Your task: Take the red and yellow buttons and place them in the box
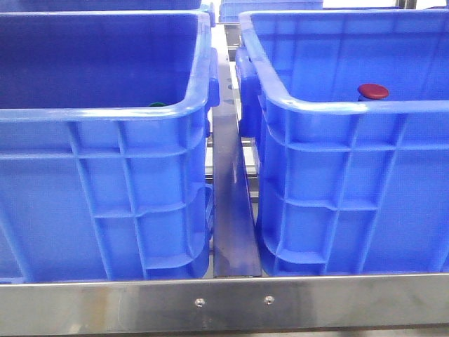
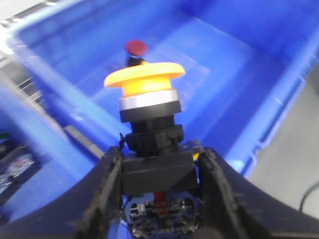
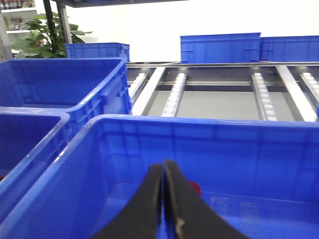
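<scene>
No words or labels can be read anywhere. The left gripper (image 2: 160, 172) holds a yellow button (image 2: 144, 82) by its black base, fingers (image 2: 107, 184) tight on both sides, above a blue crate (image 2: 239, 74). A red button (image 2: 135, 47) sits inside, blurry. The right gripper (image 3: 164, 199) has its fingers pressed together, holding nothing. A green button (image 1: 157, 104) barely peeks over the left crate (image 1: 105, 182).

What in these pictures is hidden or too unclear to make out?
- Front view: both arms are out of frame; the tall blue plastic crate walls hide the floors, so only a red domed button cap and a sliver of green show.
- Left wrist view: the left gripper holds a yellow mushroom-cap button; the red cap behind it is blurred.
- Right wrist view: the shut right gripper hides most of something red.
</scene>
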### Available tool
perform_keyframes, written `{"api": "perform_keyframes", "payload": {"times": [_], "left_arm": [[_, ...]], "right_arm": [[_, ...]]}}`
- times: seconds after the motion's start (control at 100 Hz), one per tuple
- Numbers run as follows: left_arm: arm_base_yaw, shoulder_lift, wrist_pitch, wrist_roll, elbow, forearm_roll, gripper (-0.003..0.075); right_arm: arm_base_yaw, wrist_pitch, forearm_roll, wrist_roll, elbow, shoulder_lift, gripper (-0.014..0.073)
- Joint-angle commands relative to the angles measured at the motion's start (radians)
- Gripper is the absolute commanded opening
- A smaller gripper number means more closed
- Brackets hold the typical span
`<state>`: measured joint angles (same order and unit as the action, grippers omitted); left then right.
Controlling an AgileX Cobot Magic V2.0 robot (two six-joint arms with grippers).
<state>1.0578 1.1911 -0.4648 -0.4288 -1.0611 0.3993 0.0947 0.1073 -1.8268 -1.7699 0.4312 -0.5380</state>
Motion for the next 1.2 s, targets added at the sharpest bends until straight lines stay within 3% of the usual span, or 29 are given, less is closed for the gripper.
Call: {"api": "perform_keyframes", "payload": {"times": [0.0,0.13,0.22,0.5,0.69,0.95,1.19], "left_arm": [[0.03,-0.01,0.078,0.023,-0.039,0.021,-0.0019],[0.037,-0.01,0.078,0.023,-0.039,0.021,-0.0019],[0.037,-0.01,0.078,0.023,-0.039,0.031,-0.0019],[0.037,-0.01,0.078,0.023,-0.039,0.038,-0.0019],[0.037,-0.01,0.078,0.023,-0.039,0.038,-0.0019],[0.037,-0.01,0.078,0.025,-0.039,0.038,-0.0019],[0.037,-0.01,0.078,0.025,-0.039,0.038,-0.0019]], "right_arm": [[-0.001,0.067,-0.107,-0.011,0.024,0.002,0.0184],[-0.001,0.121,-0.108,-0.011,0.024,0.002,0.0473],[-0.001,0.193,-0.108,0.011,0.024,0.002,0.0577],[-0.001,0.465,-0.108,0.377,0.029,-0.049,0.0584],[-0.001,0.633,-0.108,0.508,0.051,-0.157,0.0584],[-0.001,0.841,-0.108,0.534,0.13,-0.316,0.0584],[0.002,0.897,-0.109,0.552,0.159,-0.42,0.0584]]}}
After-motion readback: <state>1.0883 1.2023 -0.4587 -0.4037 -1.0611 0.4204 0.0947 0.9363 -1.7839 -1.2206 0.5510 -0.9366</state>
